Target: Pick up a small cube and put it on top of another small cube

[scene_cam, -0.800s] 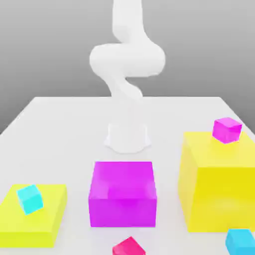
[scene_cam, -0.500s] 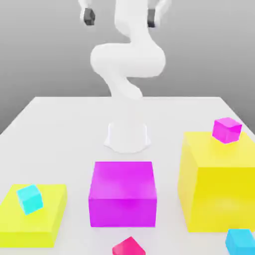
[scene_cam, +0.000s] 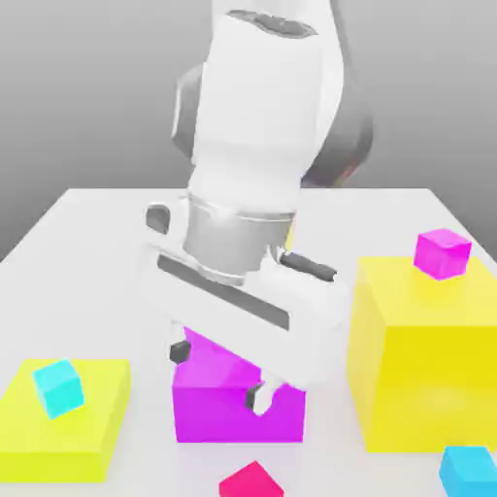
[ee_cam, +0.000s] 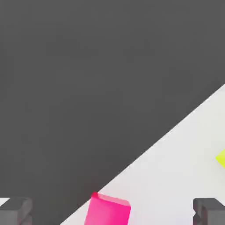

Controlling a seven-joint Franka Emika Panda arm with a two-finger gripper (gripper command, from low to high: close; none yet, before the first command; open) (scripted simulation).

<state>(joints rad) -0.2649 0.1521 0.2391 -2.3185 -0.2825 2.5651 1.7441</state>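
Observation:
The small crimson cube (scene_cam: 250,480) lies on the white table (scene_cam: 87,252) near its front edge, just in front of the big magenta block (scene_cam: 221,406). My gripper (scene_cam: 219,375) hangs open over that block, above and slightly behind the cube, with nothing between its dark fingers (scene_cam: 180,351). In the hand view the crimson cube (ee_cam: 108,211) sits near the table's edge, between the two dark fingertips (ee_cam: 16,211) and below them; my gripper (ee_cam: 112,212) is spread wide.
A small magenta cube (scene_cam: 443,252) rests on the tall yellow block (scene_cam: 427,369) at the exterior view's right. One small cyan cube (scene_cam: 58,386) sits on the flat yellow block (scene_cam: 92,432) at the left, another cyan cube (scene_cam: 469,471) at the front right corner.
The arm has swung down from high above the base; the open gripper now hangs low over the big magenta block. No cube has moved.

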